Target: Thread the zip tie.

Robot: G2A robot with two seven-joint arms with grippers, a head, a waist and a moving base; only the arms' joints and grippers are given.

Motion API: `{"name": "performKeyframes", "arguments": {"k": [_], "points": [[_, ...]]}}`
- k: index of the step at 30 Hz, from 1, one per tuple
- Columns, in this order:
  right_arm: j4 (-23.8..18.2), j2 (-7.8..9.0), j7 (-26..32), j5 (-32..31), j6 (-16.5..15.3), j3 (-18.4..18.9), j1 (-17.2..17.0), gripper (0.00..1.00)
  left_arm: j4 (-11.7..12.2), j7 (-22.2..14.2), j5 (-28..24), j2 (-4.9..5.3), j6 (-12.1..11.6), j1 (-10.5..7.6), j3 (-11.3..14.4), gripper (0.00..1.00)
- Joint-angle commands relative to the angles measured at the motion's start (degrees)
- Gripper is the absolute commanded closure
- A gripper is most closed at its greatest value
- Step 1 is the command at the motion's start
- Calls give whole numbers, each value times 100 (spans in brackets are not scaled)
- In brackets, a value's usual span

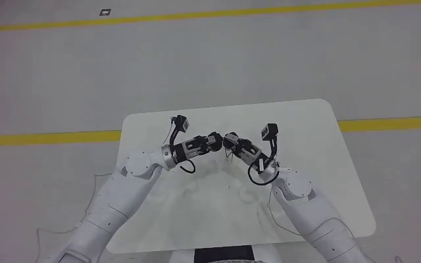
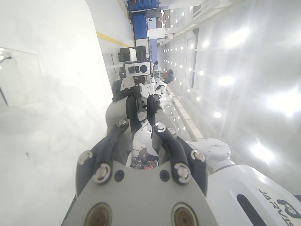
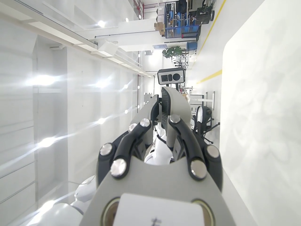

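Left arm [image 1: 141,164] bent inward at the elbow, right arm [image 1: 296,187] bent inward to mirror it, forearms converging in front of the body, left gripper [image 1: 215,140] and right gripper [image 1: 229,139] pointing at each other, tips nearly meeting, right gripper's fingers [image 3: 167,104] drawn almost together.

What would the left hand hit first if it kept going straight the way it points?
Most likely the right hand: seen from above, the left hand points straight at it, the two nearly meeting over the table. Whether they already touch is unclear.
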Motion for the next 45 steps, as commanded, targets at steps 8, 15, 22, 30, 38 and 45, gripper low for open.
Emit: {"name": "performKeyframes", "arguments": {"k": [8, 15, 22, 30, 38, 45], "points": [[8, -17, -7, -59, 44, -5, 20, 100, 23, -7, 8, -5, 14, -26, 14, 100], [36, -16, 153, 136, 102, 78, 22, 0, 42, -59, 3, 0, 0, -44, -5, 100], [121, 80, 1050, 516, 381, 467, 16, 0, -1, -482, -19, 72, -8, 15, -171, 100], [335, 169, 2155, 555, 789, 622, 192, 0, 496, -1961, -413, 135, 254, -268, -203, 100], [335, 169, 2155, 555, 789, 622, 192, 0, 437, -1921, -428, 130, 281, -244, -171, 100], [568, 192, 2898, 763, 862, 559, 306, 0, 942, -2760, -1160, 123, 345, -352, -167, 100]]}}
